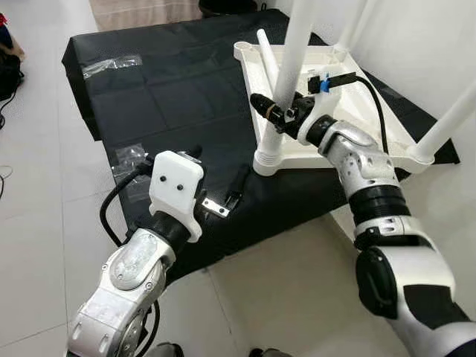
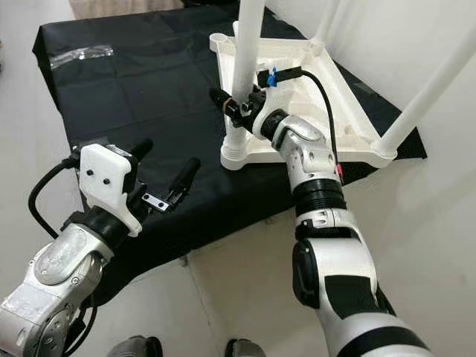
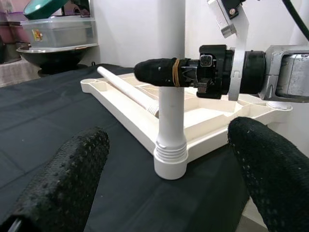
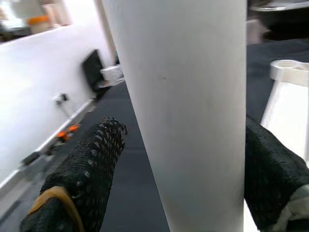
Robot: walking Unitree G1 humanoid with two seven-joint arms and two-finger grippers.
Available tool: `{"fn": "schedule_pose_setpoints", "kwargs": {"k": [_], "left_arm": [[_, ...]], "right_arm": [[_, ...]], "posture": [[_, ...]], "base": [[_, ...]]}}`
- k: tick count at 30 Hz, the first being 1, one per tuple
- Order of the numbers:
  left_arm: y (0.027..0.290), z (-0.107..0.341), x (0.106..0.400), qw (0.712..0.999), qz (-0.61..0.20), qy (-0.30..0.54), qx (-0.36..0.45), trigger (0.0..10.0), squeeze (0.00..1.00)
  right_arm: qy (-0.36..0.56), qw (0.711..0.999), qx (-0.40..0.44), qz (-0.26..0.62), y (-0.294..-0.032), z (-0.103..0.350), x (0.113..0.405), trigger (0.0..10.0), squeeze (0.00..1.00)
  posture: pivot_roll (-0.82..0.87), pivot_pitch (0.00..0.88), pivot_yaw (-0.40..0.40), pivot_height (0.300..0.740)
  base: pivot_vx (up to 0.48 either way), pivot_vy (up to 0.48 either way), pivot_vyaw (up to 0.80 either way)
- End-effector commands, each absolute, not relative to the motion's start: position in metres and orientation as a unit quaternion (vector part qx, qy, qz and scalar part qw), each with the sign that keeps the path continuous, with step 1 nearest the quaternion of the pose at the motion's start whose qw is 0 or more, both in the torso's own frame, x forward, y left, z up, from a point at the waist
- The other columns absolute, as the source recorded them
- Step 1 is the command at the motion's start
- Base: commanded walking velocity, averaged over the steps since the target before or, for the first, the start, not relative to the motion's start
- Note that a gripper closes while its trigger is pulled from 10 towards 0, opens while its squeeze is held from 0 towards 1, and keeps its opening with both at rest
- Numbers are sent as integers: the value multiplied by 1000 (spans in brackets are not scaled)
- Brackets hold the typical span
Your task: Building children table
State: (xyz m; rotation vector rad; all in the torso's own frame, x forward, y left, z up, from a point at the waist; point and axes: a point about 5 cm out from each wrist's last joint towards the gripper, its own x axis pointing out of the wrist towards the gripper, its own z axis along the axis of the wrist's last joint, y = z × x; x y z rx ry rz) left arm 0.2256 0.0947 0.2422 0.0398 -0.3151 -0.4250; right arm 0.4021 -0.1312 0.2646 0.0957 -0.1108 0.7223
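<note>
White plastic table leg (image 1: 291, 52) stands in the upturned white tabletop (image 1: 343, 111), right gripper (image 1: 277, 113) open around it (presumably screwing it in); left gripper (image 2: 165, 166) hovers nearby, fingers spread.

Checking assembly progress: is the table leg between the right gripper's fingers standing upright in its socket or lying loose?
Upright. The leg rises straight from its corner socket on the upturned tabletop, with the right gripper open around it.
</note>
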Motion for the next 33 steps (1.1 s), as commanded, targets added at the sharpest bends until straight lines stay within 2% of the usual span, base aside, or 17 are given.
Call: {"fn": "schedule_pose_setpoints", "kwargs": {"k": [1, 8, 15, 16, 17, 18, 22, 29, 31, 33], "left_arm": [[93, 242, 224, 965, -211, -158, 17, 10000, 0], [92, 241, 222, 964, -211, -160, 15, 10000, 0], [91, 241, 222, 964, -211, -160, 15, 10000, 0], [91, 241, 222, 964, -210, -160, 15, 10000, 0], [91, 241, 222, 964, -210, -160, 15, 10000, 0], [91, 242, 222, 964, -210, -160, 15, 10000, 0], [92, 242, 222, 964, -209, -162, 17, 10000, 0], [92, 242, 223, 965, -208, -162, 18, 10000, 0], [93, 242, 224, 965, -207, -163, 19, 10000, 0], [93, 242, 224, 965, -206, -163, 19, 10000, 0]], "right_arm": [[-61, 916, 35, 395, -118, 269, 401, 10000, 0], [-56, 897, 17, 439, -112, 273, 405, 10000, 0], [-60, 906, -11, 419, -111, 281, 410, 10000, 0], [-60, 910, -13, 410, -110, 281, 411, 2314, 0], [-60, 910, -13, 410, -110, 281, 411, 2314, 0], [-61, 913, -15, 402, -110, 281, 412, 0, 0], [-72, 924, -8, 375, -111, 281, 414, 0, 0], [-72, 927, -5, 368, -116, 274, 414, 0, 0], [-55, 953, -28, 295, -126, 263, 417, 0, 0], [-53, 959, -33, 276, -127, 261, 418, 0, 0]], "posture": [[88, 127, -107, 740], [96, 115, -113, 740], [98, 115, -117, 740], [101, 113, -118, 740], [101, 113, -118, 740], [101, 113, -118, 740], [101, 113, -118, 740], [98, 116, -112, 740], [94, 117, -110, 740], [94, 117, -110, 740]], "base": [[0, 0, 0], [0, 0, 0], [0, 0, 0], [0, 0, 0], [0, 0, 0], [0, 0, 0], [0, 0, 0], [0, 0, 0], [0, 0, 0], [0, 0, 0]]}}
